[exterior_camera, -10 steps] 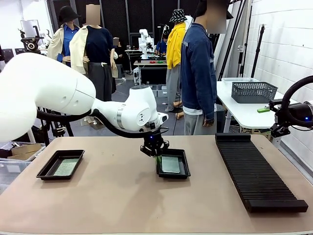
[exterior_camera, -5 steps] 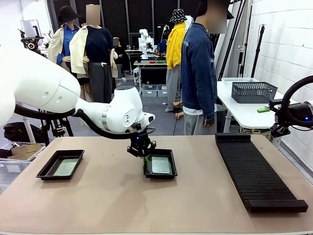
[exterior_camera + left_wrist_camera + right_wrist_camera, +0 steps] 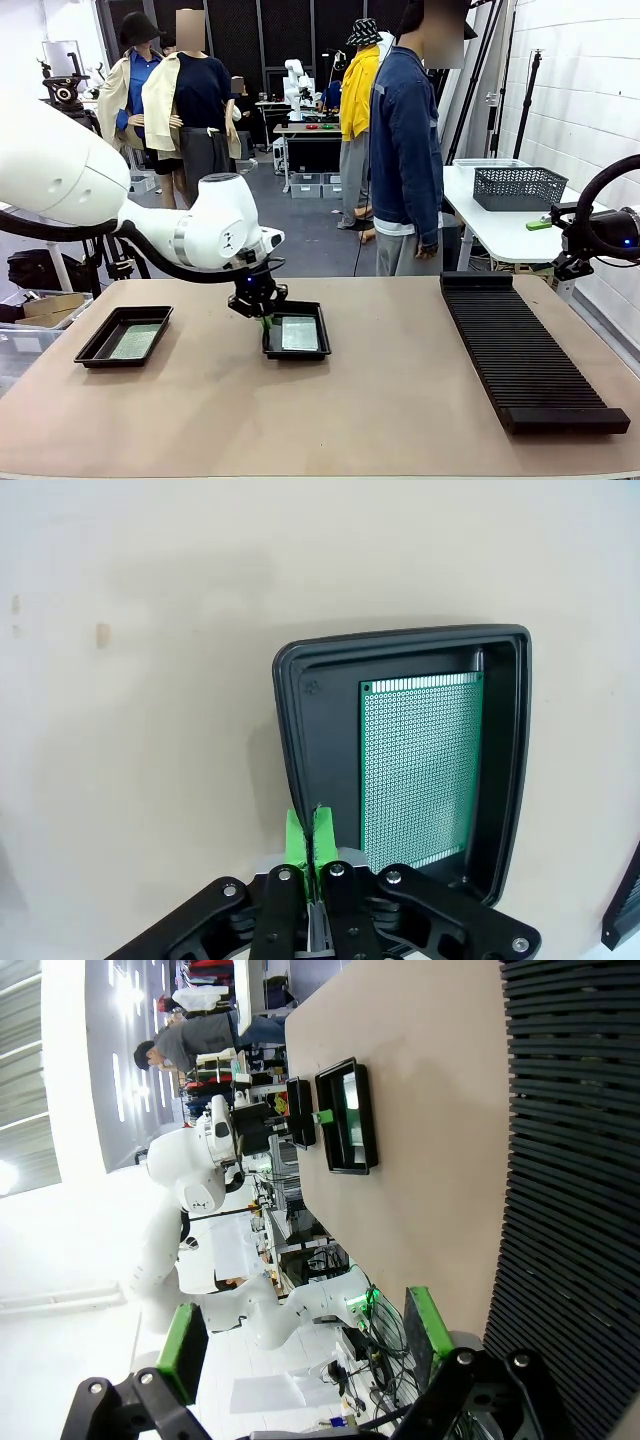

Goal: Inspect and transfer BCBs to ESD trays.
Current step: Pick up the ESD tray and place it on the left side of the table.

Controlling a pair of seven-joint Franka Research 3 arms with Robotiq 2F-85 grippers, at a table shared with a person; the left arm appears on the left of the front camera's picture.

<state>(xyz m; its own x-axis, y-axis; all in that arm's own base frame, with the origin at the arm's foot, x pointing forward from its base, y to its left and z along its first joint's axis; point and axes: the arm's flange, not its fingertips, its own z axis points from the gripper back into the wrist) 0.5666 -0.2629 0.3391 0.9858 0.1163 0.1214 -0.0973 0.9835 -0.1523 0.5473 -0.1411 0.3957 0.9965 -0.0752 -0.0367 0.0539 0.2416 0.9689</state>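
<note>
Logging from my remote station: one green board (image 3: pixel 421 768), flat inside a black tray (image 3: pixel 302 742), its long axis parallel to the tray's long sides; in the front view both run away from me toward the far edge of the table (image 3: pixel 400 400). The board is thin, rectangular, covered in a fine pale dot grid, lying toward one long wall with a bare glossy strip beside it. The tray (image 3: pixel 296 333) is shallow moulded plastic with a raised rim and rounded corners, sitting near the table's middle.

Left gripper (image 3: pixel 311 830): green pads pressed together on the tray's left long rim, pinching it. My wrist view cuts off the tray's lower corner behind the black linkage.

Second tray (image 3: pixel 124 335), at the table's left end, holds another board (image 3: pixel 134 342); its markings are too small to read.

Right gripper (image 3: pixel 305 1345): fingers spread wide, empty, beside the long black ribbed rack (image 3: pixel 527 358).
</note>
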